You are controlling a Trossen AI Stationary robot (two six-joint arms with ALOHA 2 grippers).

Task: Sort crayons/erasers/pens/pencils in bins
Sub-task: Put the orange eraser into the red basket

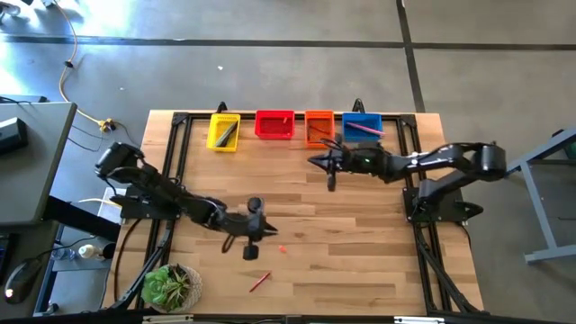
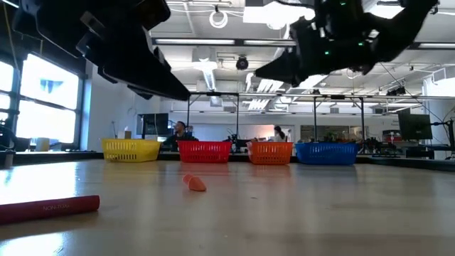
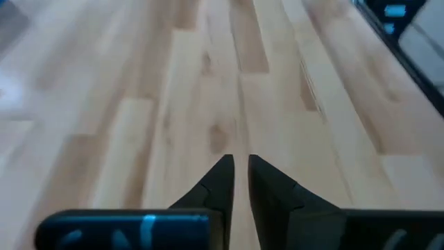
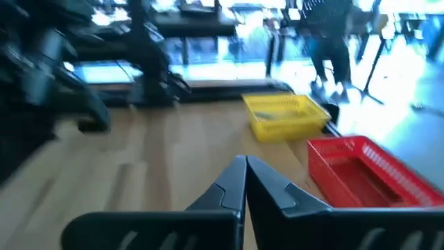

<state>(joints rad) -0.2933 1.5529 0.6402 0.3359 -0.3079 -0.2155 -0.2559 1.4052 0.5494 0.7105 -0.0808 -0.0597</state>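
The counter [image 1: 360, 243] is a pale wood slab with a black frame along its edges. Two dark arms reach over it. The left arm comes in from 9 o'clock, and its hand [image 1: 254, 236] hangs over the lower middle of the counter; in its wrist view the fingers [image 3: 220, 182] stand a narrow slit apart with only bare wood between them, so it grips nothing. The right arm comes in from 3 o'clock, and its hand [image 1: 317, 162] sits just below the orange bin, toward 12 o'clock; its fingers [image 4: 232, 182] are pressed together on nothing.

Four bins line the 12 o'clock edge: yellow bin [image 1: 223, 131], red bin [image 1: 274, 125], orange bin [image 1: 319, 127] and blue bin [image 1: 362, 127], each just beside the next. The yellow bin holds a few dark sticks, the blue bin holds a pink stick; what lies in the other two I cannot tell.

A potted plant [image 1: 171, 286] stands at the 7 o'clock corner.

A red crayon [image 1: 260, 281] lies tilted near the 6 o'clock edge, apart from both hands. An eraser [image 1: 283, 249], a tiny orange nub, lies on bare wood at about 4 o'clock from the left hand, near it but not touching.
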